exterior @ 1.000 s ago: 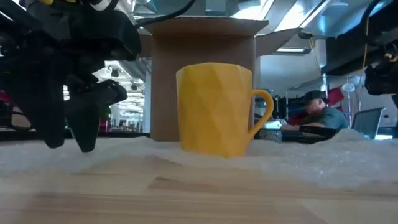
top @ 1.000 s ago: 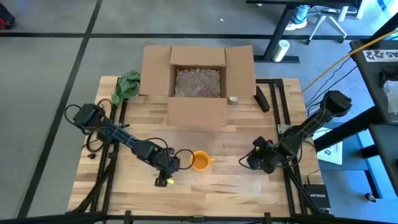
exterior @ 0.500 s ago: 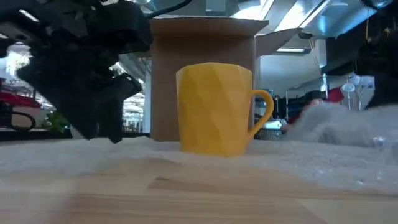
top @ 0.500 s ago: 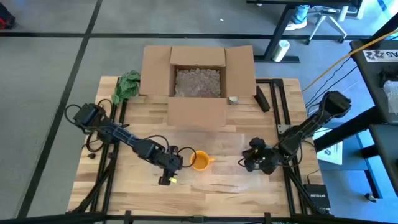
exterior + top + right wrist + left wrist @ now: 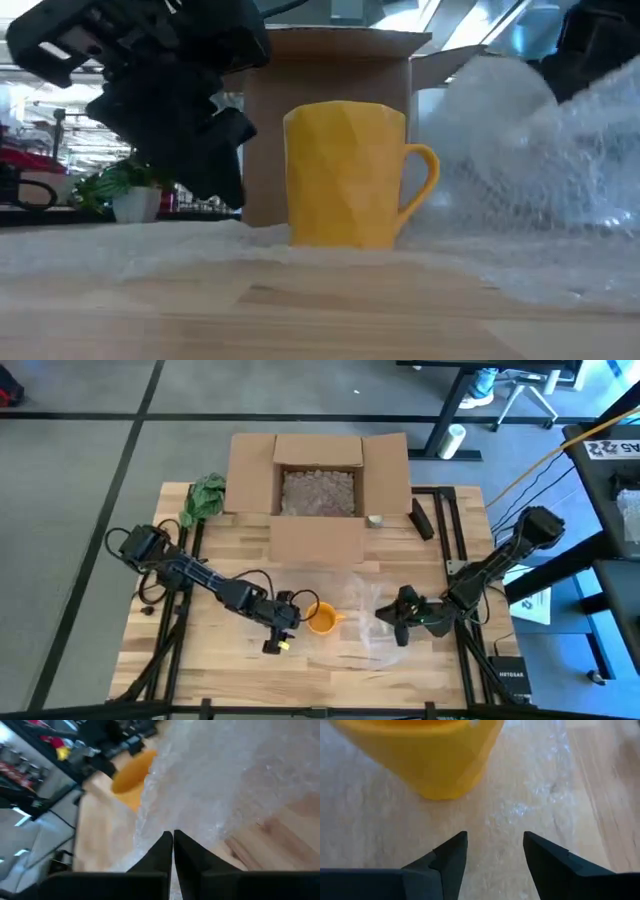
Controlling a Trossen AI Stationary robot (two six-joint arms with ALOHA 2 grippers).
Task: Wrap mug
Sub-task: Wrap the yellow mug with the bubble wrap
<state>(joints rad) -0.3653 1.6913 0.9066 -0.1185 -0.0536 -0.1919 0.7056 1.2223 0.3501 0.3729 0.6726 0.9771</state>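
Yellow mug (image 5: pixel 321 618): upright on bubble wrap (image 5: pixel 368 622), table (image 5: pixel 220 660) front centre. Left tool (image 5: pixel 495 851): fingers apart, empty, just beside mug. Right tool (image 5: pixel 173 840): clamped on lifted bubble wrap edge.

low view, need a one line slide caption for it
Yellow mug upright on bubble wrap, whose edge is lifted at its handle side, cardboard box behind.

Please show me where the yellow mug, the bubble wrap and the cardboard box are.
yellow mug (image 5: pixel 345 175), low view, on its faceted side.
bubble wrap (image 5: pixel 368 618), high view, on the lifted fold.
cardboard box (image 5: pixel 250 470), high view, on its left flap.
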